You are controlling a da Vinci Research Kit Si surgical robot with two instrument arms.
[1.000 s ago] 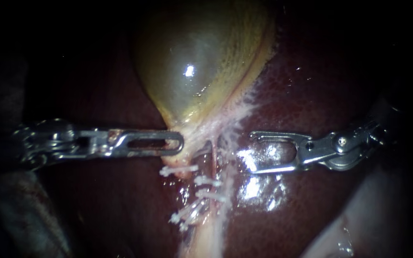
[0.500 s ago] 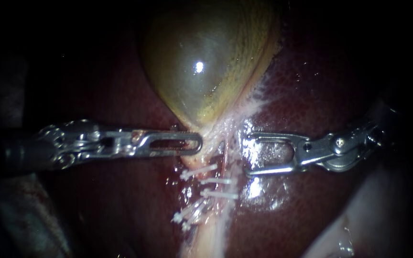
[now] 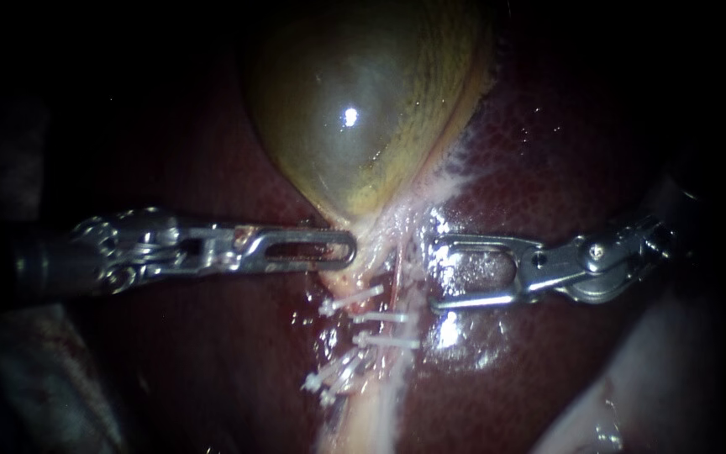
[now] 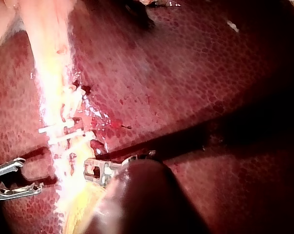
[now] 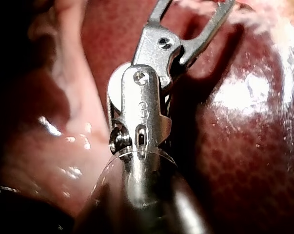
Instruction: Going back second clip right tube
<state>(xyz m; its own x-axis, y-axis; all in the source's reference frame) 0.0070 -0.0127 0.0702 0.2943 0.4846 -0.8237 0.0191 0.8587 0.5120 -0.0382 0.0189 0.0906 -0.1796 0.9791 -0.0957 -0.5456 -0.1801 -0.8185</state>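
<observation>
Two instruments in play. There's the left instrument (image 3: 348,250), jaws together, clamped on the neck of the one gallbladder (image 3: 355,118). Now the right instrument (image 3: 435,274), jaws apart over the liver (image 3: 548,151), just beside the right tube (image 3: 396,273). Three white clips (image 3: 384,319) sit separate just below; more bunch lower down, too tangled to count.

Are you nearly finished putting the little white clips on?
Nearly, I think. Done: several white clips sit across the tissue below the gallbladder. In hand: my right instrument hangs beside them, jaws open and empty. Left: probably just drawing it away over the liver.
</observation>
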